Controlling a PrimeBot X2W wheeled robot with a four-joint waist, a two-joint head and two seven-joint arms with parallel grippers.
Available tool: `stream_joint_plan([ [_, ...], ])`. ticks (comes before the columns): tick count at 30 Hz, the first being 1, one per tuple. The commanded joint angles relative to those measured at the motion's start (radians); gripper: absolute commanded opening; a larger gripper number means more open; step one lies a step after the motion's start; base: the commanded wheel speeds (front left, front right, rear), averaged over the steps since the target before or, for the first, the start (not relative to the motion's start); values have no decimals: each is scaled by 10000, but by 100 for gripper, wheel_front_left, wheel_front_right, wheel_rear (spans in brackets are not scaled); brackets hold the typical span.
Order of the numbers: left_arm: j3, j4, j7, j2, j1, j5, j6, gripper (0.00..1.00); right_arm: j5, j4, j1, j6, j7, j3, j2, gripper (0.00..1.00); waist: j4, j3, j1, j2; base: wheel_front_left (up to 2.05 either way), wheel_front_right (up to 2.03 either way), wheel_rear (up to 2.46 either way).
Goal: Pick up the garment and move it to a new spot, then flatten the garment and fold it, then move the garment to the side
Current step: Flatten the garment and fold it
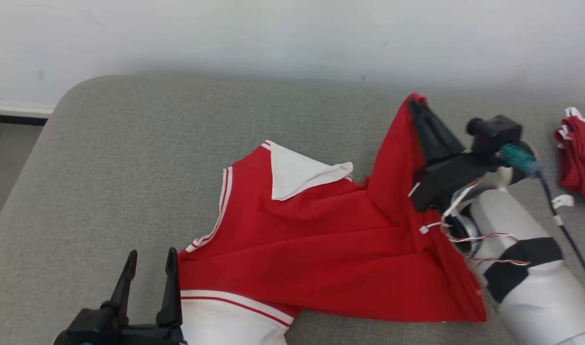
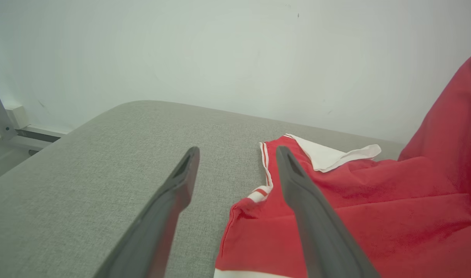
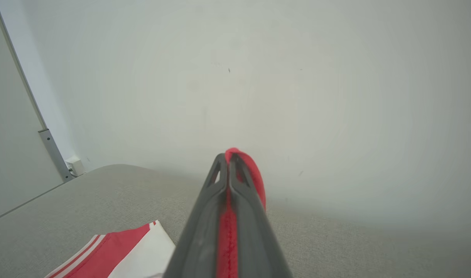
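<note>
The garment [image 1: 321, 239] is a red jersey with white panels and white stripes, spread on the grey cushioned surface [image 1: 129, 158]. My right gripper [image 1: 417, 106] is shut on a red edge of it, lifting that corner into a peak at the right. The right wrist view has red cloth [image 3: 228, 227] pinched between the closed fingers. My left gripper [image 1: 151, 261] stands open at the lower left, its right finger just beside the jersey's left edge [image 2: 239, 208], nothing between the fingers [image 2: 185, 173].
Another bundle of red and white cloth [image 1: 579, 158] lies at the far right edge of the surface. A pale wall [image 1: 292, 38] stands close behind. The surface's rounded left corner drops to the floor [image 1: 5, 158]. Bare grey surface extends left of the jersey.
</note>
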Motion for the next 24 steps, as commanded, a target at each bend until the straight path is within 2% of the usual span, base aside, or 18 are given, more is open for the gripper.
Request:
stream_joint_plan([
  [1, -58, -9, -33, -8, 127, -109, 10, 100, 96, -438, 224, -28, -11, -113, -330, 0, -260, -73, -1, -1, 0, 0, 0],
  [7, -156, 30, -33, 12, 63, -147, 9, 100, 571, -1640, 211, -28, 778, -544, -1133, 0, -412, 15, -1, -1, 0, 0, 0],
  [14, -302, 43, -33, 107, -120, -232, 9, 100, 744, -2407, -519, -28, 1490, -1041, -1161, 0, -365, 225, -1, -1, 0, 0, 0],
  [19, -497, 135, -33, 128, -298, -251, 9, 100, 580, -1742, -1235, -28, 2113, -1282, -900, 0, -139, 448, -1, -1, 0, 0, 0],
  [24, -719, 233, -33, 116, -526, -370, 9, 100, 89, -369, -2170, -28, 1783, -1330, -715, 0, 196, 714, -1, -1, 0, 0, 0],
])
